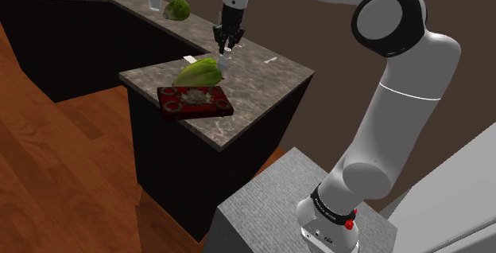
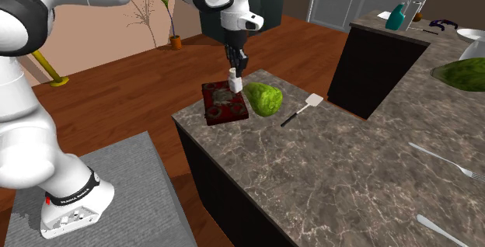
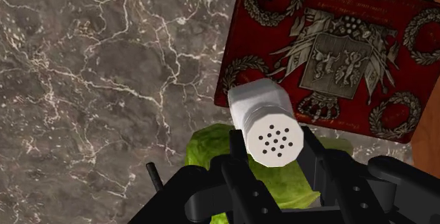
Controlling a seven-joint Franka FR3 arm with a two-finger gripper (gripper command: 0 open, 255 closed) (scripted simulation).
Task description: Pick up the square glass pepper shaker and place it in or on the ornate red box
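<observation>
- Gripper [image 3: 274,159]: fingers closed on white pepper shaker [image 3: 262,117], holding it aloft.
- Arm [image 1: 401,108]: stretched over counter [image 1: 274,72], hand pointing down.
- Shaker: above green lettuce [image 1: 197,73], beside ornate red box [image 3: 331,53].

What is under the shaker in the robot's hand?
A leafy green vegetable and the edge of the red box, on the marble counter. The shaker hides the spot straight below it.
</observation>
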